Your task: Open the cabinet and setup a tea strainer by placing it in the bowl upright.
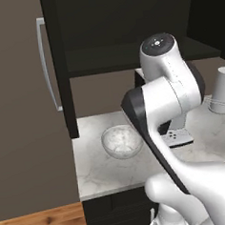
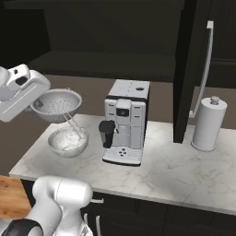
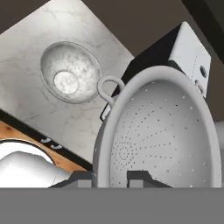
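Hand view puts our gripper [image 3: 110, 178] pinched on the rim of the tea strainer [image 3: 162, 135], its fingers [image 3: 139, 177] narrow on either side of that edge. From the right base view we see the strainer [image 2: 56, 104] held in the air, tilted, just above the bowl [image 2: 67, 141]. The bowl [image 1: 122, 141] rests on the marble counter [image 2: 184, 170], left of the coffee machine [image 2: 125, 122]. The cabinet [image 2: 186, 69] door stands open.
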### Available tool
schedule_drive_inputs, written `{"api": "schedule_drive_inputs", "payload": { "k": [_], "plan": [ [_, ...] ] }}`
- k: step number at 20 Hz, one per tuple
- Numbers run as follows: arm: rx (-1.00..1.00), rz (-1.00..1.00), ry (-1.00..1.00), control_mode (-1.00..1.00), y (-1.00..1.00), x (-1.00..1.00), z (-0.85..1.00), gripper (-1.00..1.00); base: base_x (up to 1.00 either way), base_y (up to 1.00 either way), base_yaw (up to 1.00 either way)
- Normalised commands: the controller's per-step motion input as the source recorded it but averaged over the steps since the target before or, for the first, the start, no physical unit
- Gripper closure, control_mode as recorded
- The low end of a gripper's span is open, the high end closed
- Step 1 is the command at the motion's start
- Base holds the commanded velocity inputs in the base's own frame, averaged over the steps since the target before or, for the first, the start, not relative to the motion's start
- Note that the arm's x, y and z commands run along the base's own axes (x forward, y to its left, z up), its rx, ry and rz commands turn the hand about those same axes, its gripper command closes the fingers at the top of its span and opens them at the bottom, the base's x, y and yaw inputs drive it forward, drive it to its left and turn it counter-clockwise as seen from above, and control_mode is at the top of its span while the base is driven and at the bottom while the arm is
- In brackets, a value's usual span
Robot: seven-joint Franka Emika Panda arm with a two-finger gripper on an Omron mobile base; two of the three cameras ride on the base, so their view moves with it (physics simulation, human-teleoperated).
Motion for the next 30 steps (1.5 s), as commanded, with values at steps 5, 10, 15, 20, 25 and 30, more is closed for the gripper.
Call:
{"api": "schedule_drive_inputs", "payload": {
  "k": [5, 10, 15, 20, 25, 30],
  "plan": [
    [0.01, 0.03, 0.00, -1.00, 0.02, -0.01, -0.82, 1.00, 0.00, 0.00, 0.00],
    [0.00, 0.08, 0.00, -1.00, 0.23, 0.00, -0.75, 1.00, 0.00, 0.00, 0.00],
    [0.09, 0.11, 0.00, -1.00, 0.04, 0.29, -0.64, 1.00, 0.00, 0.00, 0.00],
    [0.05, 0.13, 0.00, -1.00, 0.01, 0.44, -0.50, 1.00, 0.00, 0.00, 0.00],
    [0.00, 0.06, 0.00, -1.00, 0.31, 0.42, -0.33, 1.00, 0.00, 0.00, 0.00],
    [0.00, 0.00, 0.00, -1.00, 0.42, 0.49, -0.06, 1.00, 0.00, 0.00, 0.00]
  ]
}}
